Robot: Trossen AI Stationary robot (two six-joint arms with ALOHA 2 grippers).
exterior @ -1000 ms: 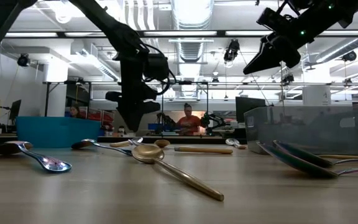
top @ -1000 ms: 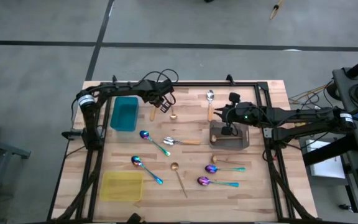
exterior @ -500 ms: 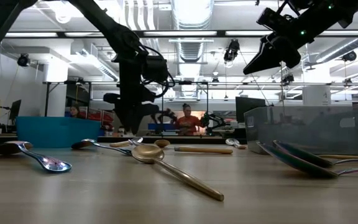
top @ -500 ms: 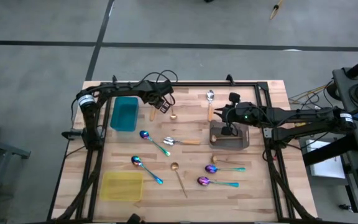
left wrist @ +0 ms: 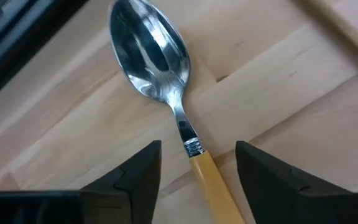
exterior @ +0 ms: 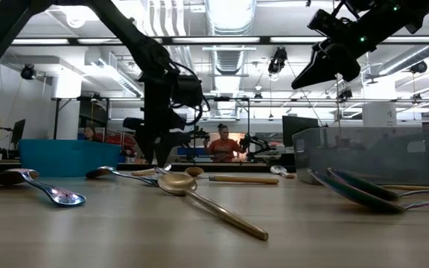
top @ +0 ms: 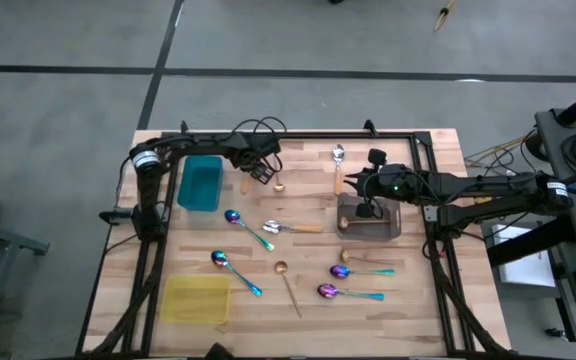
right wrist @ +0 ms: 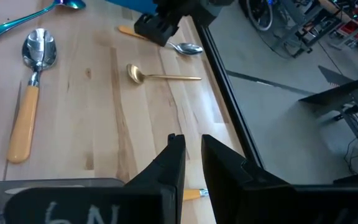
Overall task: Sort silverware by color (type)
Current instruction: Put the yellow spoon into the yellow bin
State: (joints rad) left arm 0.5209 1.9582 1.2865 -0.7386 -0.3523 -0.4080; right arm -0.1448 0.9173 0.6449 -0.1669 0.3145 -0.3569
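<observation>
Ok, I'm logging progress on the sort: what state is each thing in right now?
Left gripper: open, straddling an orange-handled spoon on the table.
Right gripper: shut, empty, above the grey tray.
Teal tray: empty.
Yellow tray: empty.
Grey tray: partly hidden, contents unclear.
Other spoons: loose on the table, unsorted.

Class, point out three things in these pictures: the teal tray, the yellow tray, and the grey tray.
teal tray [top: 200, 183]: high view, on its floor.
yellow tray [top: 196, 300]: high view, on its middle.
grey tray [top: 386, 229]: high view, on a bare part near its corner.
</observation>
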